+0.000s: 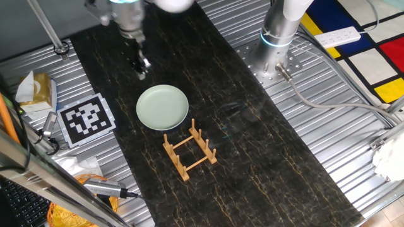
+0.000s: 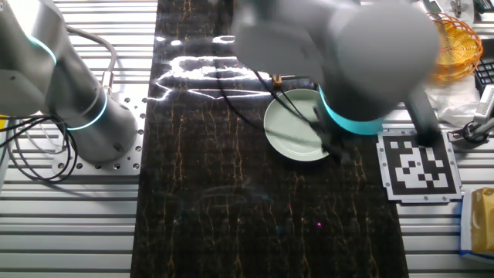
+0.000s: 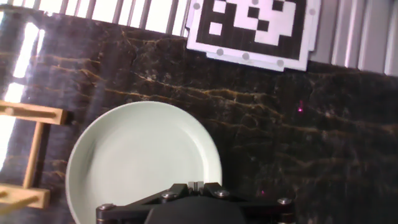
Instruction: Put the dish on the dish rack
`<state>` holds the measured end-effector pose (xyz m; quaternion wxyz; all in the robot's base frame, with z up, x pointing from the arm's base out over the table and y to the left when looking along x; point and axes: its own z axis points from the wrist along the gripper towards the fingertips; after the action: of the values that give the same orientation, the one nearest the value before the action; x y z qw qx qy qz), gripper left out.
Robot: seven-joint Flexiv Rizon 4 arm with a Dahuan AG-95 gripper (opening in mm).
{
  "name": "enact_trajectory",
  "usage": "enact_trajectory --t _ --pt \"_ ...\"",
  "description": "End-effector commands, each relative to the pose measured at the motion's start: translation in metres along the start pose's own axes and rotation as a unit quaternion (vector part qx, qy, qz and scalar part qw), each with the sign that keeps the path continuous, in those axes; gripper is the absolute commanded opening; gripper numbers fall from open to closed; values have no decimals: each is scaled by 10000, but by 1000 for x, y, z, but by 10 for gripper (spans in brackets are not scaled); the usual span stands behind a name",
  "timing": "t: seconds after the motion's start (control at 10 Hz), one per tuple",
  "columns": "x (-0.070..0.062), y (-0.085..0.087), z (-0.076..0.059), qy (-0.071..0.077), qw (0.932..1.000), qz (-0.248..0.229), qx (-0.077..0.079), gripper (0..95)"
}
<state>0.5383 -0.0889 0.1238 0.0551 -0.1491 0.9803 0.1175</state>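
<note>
One gripper: you see it [image 1: 141, 65] hanging above the dark marble-look table [image 1: 265, 151], beyond the far edge of the dish; it is blurred in one fixed view, so you cannot tell there how its jaws stand.
Hand view: the dark fingers of the hand show at the bottom edge; the fingertips are closed together.
Dish: the pale green dish [image 1: 163, 107] lies flat on the table, apart from the gripper.
Dish rack: the wooden dish rack [image 1: 190, 151] stands just beside the dish, nearer the camera; in the other fixed view the blurred arm [image 2: 363, 54] hides it.
Marker card: you find a black-and-white marker card [image 1: 86, 119] beside the dish; its pattern carries no readable words.
</note>
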Motion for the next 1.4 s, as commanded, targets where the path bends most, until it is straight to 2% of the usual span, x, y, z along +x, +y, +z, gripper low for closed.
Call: enact_trajectory --t 0.1,0.2,0.3,0.5,0.7,0.8,0.9,1.2,1.4 --pt "-9 -17 24 42 9973 470 -554 0" --pt "-11 -18 30 92 9962 517 -689 0" --pt "-11 -17 34 180 9957 552 -718 0" --pt "-14 -14 38 268 9953 551 -756 0" --pt "-15 -6 51 386 9945 564 -791 0" --pt "-13 -5 53 429 9943 553 -800 190" --pt "-11 -5 54 457 9946 517 -780 190" --pt "0 -2 58 417 9955 290 -795 190" --pt "14 1 64 424 9956 301 -781 190"
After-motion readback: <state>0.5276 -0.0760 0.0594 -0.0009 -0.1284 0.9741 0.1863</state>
